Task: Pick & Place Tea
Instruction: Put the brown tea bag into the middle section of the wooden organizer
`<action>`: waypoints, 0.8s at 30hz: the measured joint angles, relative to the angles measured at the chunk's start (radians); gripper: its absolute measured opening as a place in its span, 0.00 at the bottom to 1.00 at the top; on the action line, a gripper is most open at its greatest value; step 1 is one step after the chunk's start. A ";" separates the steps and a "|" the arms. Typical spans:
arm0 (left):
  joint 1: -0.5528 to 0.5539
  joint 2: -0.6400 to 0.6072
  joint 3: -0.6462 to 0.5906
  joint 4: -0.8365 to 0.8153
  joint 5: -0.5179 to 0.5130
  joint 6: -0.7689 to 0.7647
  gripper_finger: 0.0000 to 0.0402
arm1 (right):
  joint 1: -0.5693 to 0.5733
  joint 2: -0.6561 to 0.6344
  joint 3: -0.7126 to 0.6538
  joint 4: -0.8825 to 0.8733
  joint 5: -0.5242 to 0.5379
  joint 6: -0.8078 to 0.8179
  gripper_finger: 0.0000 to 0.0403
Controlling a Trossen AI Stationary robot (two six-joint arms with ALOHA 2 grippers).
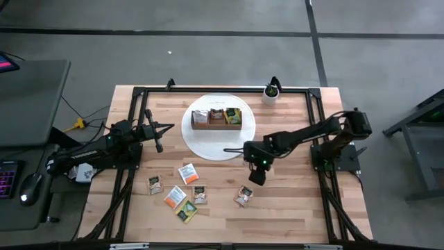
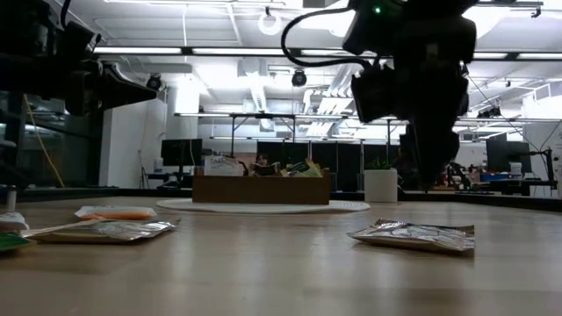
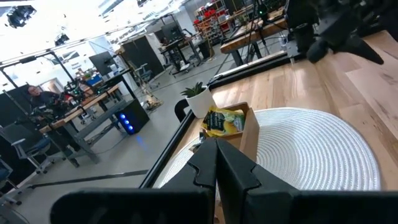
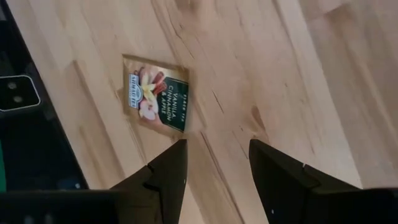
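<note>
Several small tea sachets lie flat on the wooden table near its near edge, among them a white-orange one (image 1: 188, 172) and a tan one (image 1: 243, 196). More sachets stand in the brown wooden box (image 1: 217, 118), which rests on a round white mat (image 1: 208, 142). My right gripper (image 1: 257, 178) hangs open just above the table, beside the tan sachet (image 4: 158, 96) and clear of it. In the low view it (image 2: 421, 175) hovers over that sachet (image 2: 413, 235). My left gripper (image 1: 159, 145) waits shut at the mat's left edge, its fingers (image 3: 217, 163) pointing at the box (image 3: 231, 126).
A small potted plant (image 1: 270, 92) stands at the table's far edge behind the box. A black frame (image 1: 229, 89) runs round the table. Bare wood lies right of the tan sachet and along the near edge. A desk with a keyboard (image 1: 8, 177) stands left of the table.
</note>
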 joint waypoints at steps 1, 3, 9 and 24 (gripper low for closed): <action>0.000 0.000 0.000 0.000 0.000 0.000 0.00 | 0.003 0.000 -0.017 0.030 -0.001 0.000 0.42; 0.000 0.000 0.000 0.000 0.000 0.000 0.00 | 0.010 -0.004 -0.049 0.074 -0.003 -0.001 0.42; 0.000 0.000 0.000 0.000 0.000 0.000 0.00 | 0.021 -0.006 -0.126 0.202 -0.026 -0.007 0.42; 0.000 0.000 0.000 0.000 0.000 0.000 0.00 | 0.081 -0.005 -0.193 0.353 -0.052 -0.081 0.42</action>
